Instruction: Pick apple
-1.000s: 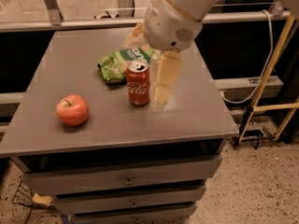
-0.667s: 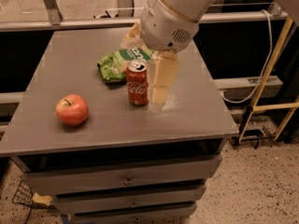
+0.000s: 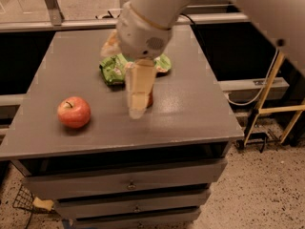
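My gripper (image 3: pixel 137 108) hangs tip-down over the grey table (image 3: pixel 195 113), off to the right of the apple (image 3: pixel 74 112) and well apart from it. I can't tell if it's open or closed, as it reads as one pale block from here; nothing seen in its hold. The apple sits upright, stem up, alone on the tabletop near the front edge, with bare surface all around it, so it looks like an easy approach from above or from the side. Further back and right of the apple is a crumpled green snack bag (image 3: pixel 112 71), partly under my wrist. Right of the apple, just behind my gripper, a sliver of a red can (image 3: pixel 150 99) shows, mostly blocked. My judgement: I'm moving left past the can toward the apple, with the pick not started and the apple untouched. Next I need to continue the sideways shift toward the apple, keeping height so I don't clip the can. The risk is that the round apple rolls if nudged off-centre.
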